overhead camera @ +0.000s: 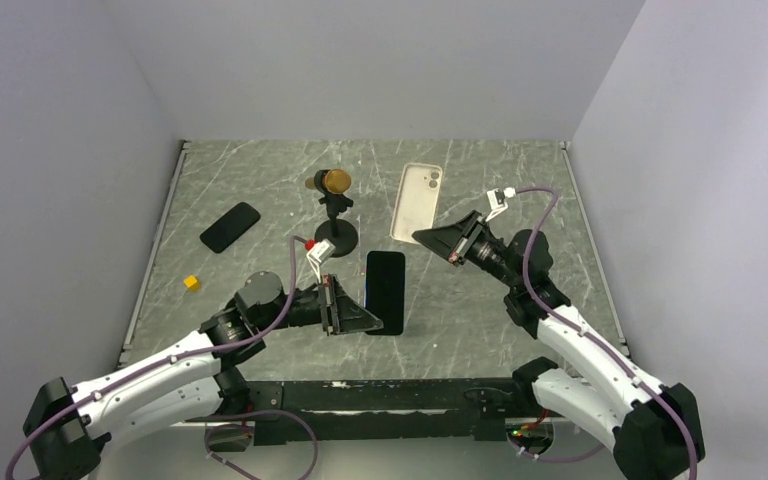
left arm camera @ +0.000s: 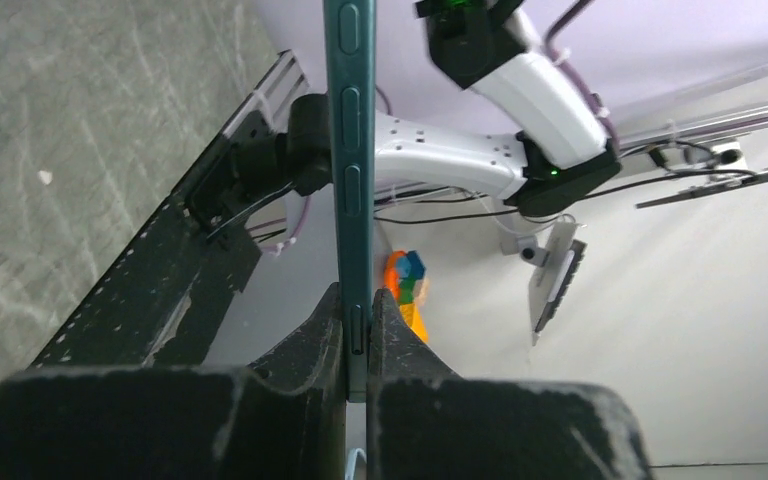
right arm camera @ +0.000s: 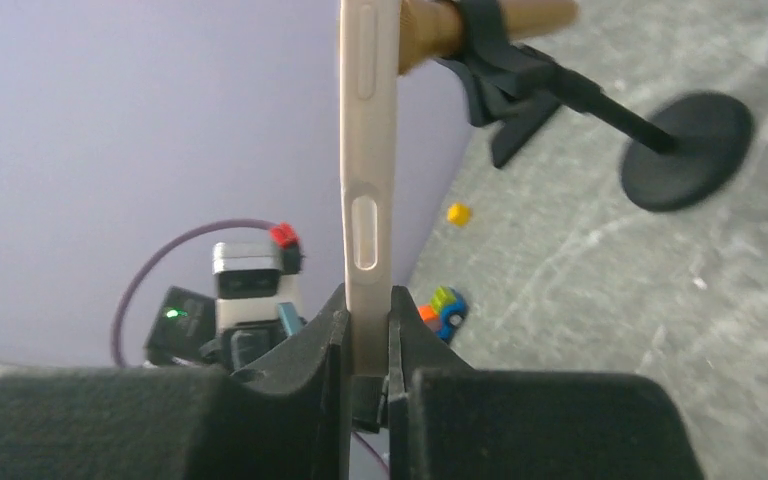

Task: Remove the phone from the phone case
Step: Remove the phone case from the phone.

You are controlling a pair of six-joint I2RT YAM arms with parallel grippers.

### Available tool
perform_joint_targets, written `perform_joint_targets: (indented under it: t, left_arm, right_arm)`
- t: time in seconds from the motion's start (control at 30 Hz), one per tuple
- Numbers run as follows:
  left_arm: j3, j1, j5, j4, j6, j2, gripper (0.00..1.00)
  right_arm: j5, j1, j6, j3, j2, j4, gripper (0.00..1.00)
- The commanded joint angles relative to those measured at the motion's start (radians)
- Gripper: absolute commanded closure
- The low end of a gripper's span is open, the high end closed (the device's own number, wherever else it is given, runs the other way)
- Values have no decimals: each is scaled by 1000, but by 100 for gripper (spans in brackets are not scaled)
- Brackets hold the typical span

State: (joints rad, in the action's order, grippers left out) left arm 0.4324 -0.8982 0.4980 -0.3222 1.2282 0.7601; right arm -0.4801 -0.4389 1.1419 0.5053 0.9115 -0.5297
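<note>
Dark slab phone w/ teal edge [overhead camera: 385, 291] is out of its cover. We're gripping it in the left gripper [overhead camera: 364, 322], fingers pressing flat on both faces near one end, above the grey marbled table [overhead camera: 520, 190]. In the left wrist view we're seeing it edge-on [left arm camera: 350, 150], side buttons showing. The right gripper [overhead camera: 430, 237] is pinching the pale beige phone case [overhead camera: 417, 200] by its lower end; it's well apart from the phone, camera cutout at the far end. Btwn the arms a black mic stand w/ gold head [overhead camera: 335, 205] is standing upright. A black flat rectangular slab [overhead camera: 230, 227] & a small yellow cube [overhead camera: 191, 283] are lying to the left.
</note>
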Motion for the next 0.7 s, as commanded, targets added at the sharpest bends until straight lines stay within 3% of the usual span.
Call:
perform_joint_targets:
  t: [0.0,0.1,0.2,0.4,0.57,0.67]
  left_arm:
    - [130,-3,23,112,-179,-19,100]
    - [260,-3,-69,441,-364,-28,100]
    - [349,-2,-114,577,-494,-29,100]
    - [555,11,-187,825,-680,9,100]
    - [731,127,-419,1053,-813,6,100]
    - [825,210,-631,1195,-848,10,100]
  right_arm:
    - [133,-1,-223,125,-47,462,100]
    - [289,-1,-348,188,-41,790,100]
    - [337,-1,-396,180,-44,901,100]
    - [318,-1,-375,66,-90,880,100]
    - [315,-1,-392,68,-88,887,100]
    - [311,-1,-406,79,-89,892,100]
